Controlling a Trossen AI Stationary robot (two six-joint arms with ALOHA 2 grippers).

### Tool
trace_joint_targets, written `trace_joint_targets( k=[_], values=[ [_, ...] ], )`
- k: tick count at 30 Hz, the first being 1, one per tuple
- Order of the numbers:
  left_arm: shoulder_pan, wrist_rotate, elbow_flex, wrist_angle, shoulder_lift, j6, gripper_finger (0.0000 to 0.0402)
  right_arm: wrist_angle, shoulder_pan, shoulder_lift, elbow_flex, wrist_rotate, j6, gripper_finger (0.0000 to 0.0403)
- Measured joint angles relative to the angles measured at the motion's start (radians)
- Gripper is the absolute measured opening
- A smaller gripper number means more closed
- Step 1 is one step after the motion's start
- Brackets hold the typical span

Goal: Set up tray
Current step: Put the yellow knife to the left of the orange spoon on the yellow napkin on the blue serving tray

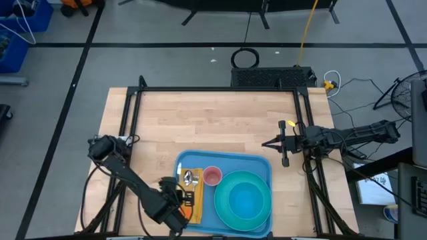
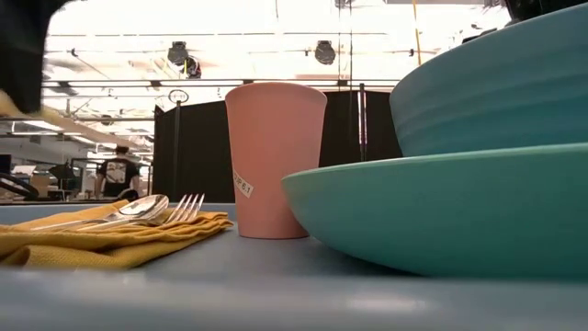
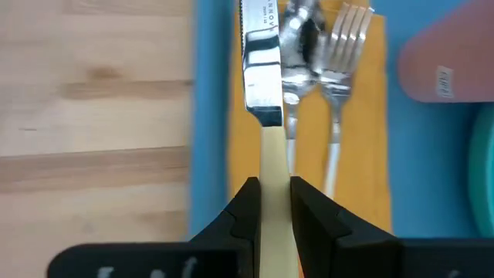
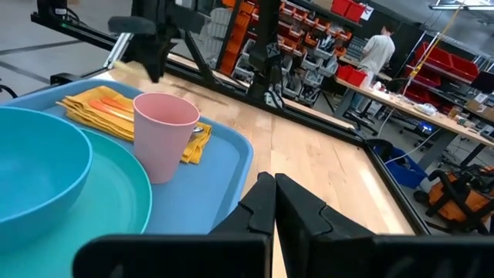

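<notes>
Your tray sits at the near edge of the table, roughly central, flat on the wood. On it, from your left to right, you have the napkin, the cup and the plate with a bowl resting in it.

The napkin is yellow-orange, folded, and lies along the tray's left side. A fork and a spoon lie on it side by side, the knife held above it nearest the tray's left rim, the fork nearest the cup. In the low view, the fork and spoon rest on the napkin's top fold, just beside the pink cup, which stands upright and carries a small white label.

Your left gripper is over the napkin's near end. Its fingers are pinching the knife's pale handle, one on each side, with the blade pointing away across the napkin. The blade is lifted off the cloth.

Your right gripper waits over bare table to the right of the tray, well apart from it, fingers pressed together and holding nothing.

Beyond the table, the right wrist view shows a person standing by shelving with red bins; the low view shows another person far off.
</notes>
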Motion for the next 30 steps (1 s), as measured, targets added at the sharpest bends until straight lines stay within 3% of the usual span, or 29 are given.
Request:
trace_joint_targets(
  k=[5,22,30],
  values=[
    [-0.013,0.046,0.001,-0.033,-0.017,-0.007,0.005,0.008,0.0,0.0,0.0,0.0,0.013,0.0],
    [-0.023,0.055,-0.003,-0.023,0.071,-0.01,0.005,0.06,0.0,0.0,0.0,0.002,0.052,0.0],
    [-0.023,-0.009,-0.003,0.017,0.096,0.037,0.005,0.06,0.0,0.0,0.0,0.003,0.051,0.0]
  ],
)
